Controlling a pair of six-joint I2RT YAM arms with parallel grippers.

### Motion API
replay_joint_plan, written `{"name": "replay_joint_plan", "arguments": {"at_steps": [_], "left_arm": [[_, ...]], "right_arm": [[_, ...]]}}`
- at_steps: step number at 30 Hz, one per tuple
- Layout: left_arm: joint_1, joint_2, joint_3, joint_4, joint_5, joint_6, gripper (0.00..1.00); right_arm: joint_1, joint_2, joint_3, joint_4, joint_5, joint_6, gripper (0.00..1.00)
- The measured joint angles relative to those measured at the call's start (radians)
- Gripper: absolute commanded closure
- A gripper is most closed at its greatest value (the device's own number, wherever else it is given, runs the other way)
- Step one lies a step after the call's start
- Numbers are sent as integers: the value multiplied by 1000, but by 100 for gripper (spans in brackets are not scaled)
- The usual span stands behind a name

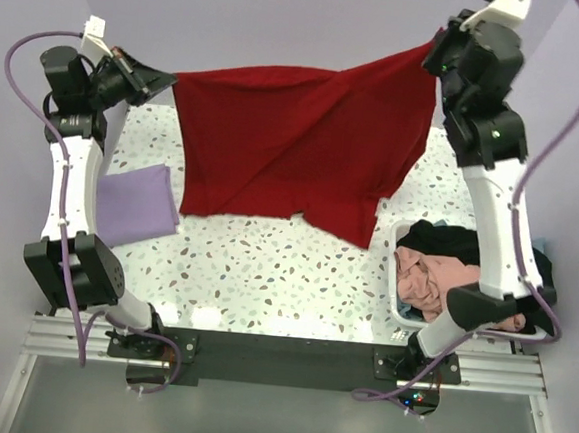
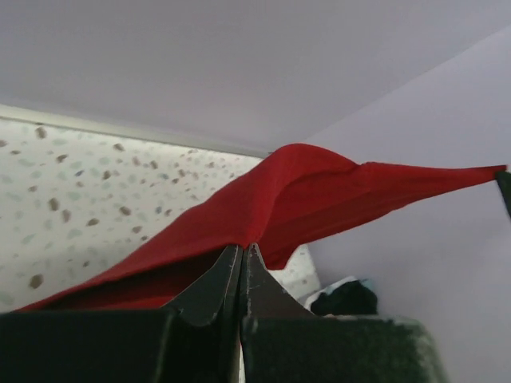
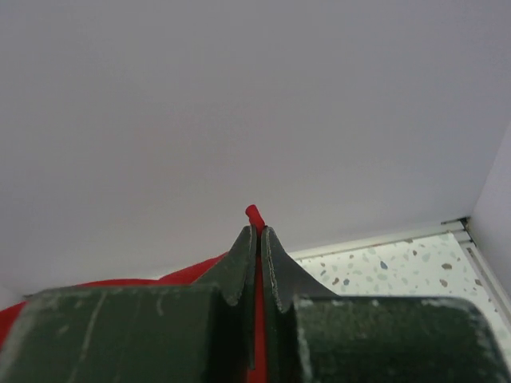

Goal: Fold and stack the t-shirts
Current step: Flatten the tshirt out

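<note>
Left gripper [image 2: 242,249] and right gripper [image 3: 258,230] each pinch an edge of the red t-shirt [image 1: 295,142], held spread over the table [image 1: 265,275]. A folded lavender t-shirt [image 1: 135,204] lies at the table's left edge, and a basket [image 1: 395,280] sits at its right.

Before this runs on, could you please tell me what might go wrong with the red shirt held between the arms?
The right gripper pinches the red t-shirt by only a small tip, so it may slip out. The shirt's lower edge hangs near the white basket and the lavender shirt; lowering it could snag or drag them.
</note>
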State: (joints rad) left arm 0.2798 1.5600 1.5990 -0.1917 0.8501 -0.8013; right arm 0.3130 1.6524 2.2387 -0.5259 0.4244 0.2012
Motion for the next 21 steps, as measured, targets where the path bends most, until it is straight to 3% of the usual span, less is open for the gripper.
{"name": "replay_joint_plan", "arguments": {"at_steps": [5,9,15,21], "left_arm": [[34,-143,-154,322,57,-289,100],[61,-242,-172,422,60,-413,100],[77,-411,-152,389,34,-481,100],[87,-481,-10,269,24,-497,100]], "right_arm": [[0,-184,-46,52,-36,34,100],[0,-317,-78,93,-72,46,100],[0,-428,-72,107,-106,50,100],[0,-442,27,98,-132,58,100]]}}
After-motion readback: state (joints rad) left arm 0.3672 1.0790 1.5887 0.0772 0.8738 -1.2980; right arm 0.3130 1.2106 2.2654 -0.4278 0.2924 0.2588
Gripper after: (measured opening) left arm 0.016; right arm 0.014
